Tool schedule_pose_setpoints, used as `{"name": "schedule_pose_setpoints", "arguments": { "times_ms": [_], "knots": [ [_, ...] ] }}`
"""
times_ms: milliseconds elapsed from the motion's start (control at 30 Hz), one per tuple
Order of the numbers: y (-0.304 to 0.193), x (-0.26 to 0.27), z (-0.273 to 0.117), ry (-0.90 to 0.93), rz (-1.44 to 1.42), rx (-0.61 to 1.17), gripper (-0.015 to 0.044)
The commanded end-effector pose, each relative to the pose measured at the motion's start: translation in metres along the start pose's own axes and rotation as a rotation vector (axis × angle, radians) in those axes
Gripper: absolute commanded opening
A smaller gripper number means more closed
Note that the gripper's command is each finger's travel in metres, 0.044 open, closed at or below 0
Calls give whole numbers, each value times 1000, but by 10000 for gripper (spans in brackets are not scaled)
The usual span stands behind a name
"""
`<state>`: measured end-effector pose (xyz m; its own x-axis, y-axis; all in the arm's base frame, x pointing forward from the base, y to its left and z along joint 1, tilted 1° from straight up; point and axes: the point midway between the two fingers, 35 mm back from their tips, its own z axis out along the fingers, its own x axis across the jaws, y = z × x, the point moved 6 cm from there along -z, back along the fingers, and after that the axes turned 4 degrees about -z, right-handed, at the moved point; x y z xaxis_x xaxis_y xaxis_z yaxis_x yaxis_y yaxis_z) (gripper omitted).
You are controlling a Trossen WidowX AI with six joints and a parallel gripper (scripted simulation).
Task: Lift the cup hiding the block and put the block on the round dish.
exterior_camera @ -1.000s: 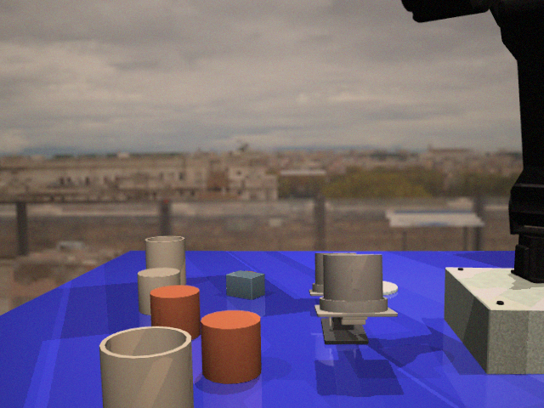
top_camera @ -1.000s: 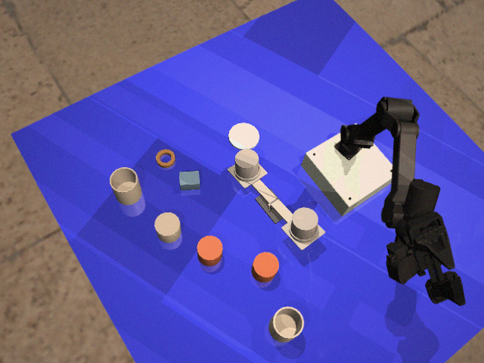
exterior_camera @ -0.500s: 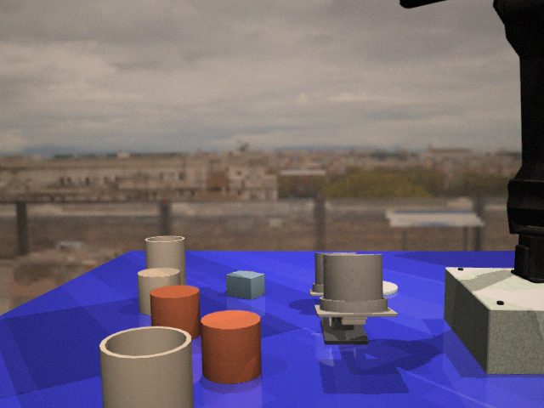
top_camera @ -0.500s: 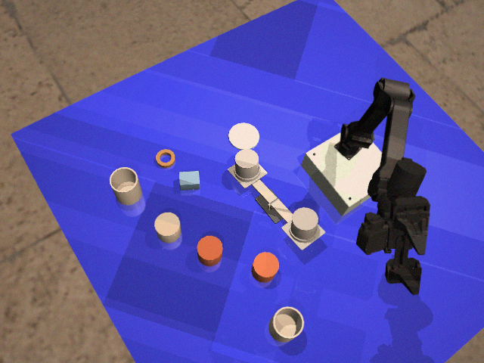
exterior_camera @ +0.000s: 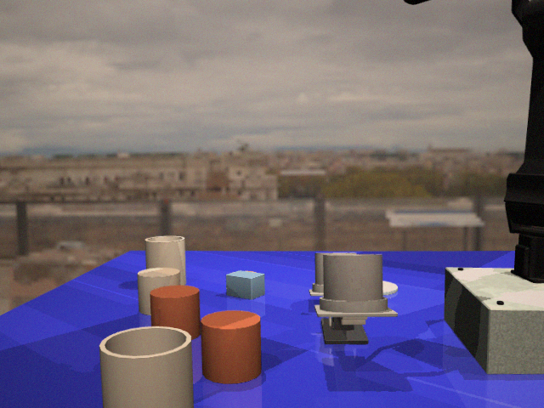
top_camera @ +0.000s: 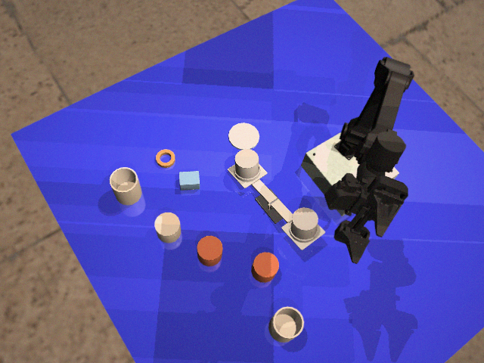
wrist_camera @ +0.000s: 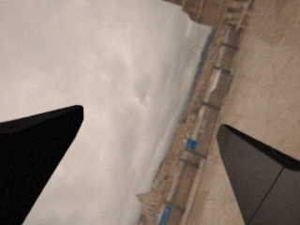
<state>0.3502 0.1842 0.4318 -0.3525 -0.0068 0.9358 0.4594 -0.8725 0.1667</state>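
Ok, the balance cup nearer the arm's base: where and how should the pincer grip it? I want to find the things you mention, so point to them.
I'd grip the cup (top_camera: pixel 305 222) (exterior_camera: pixel 353 277) by its upper side wall, coming straight down, fingers astride: it stands closed end up, straight-sided, handleless, and a raised rim rings its foot.

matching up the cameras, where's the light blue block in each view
Top: left of centre, below the orange ring.
Exterior: near the middle, right of the red cylinders; light blue block.
Wrist: not in it.
Shared by top and exterior: the white dish.
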Motion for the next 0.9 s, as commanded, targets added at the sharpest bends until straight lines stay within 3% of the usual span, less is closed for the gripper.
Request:
{"name": "schedule_pose_setpoints", "arguments": {
  "times_ms": [0,867],
  "knots": [
    [12,-6,-14,-71,-92,-17,440],
    [75,-49,-158,-649,-728,-4,440]
  ]
}}
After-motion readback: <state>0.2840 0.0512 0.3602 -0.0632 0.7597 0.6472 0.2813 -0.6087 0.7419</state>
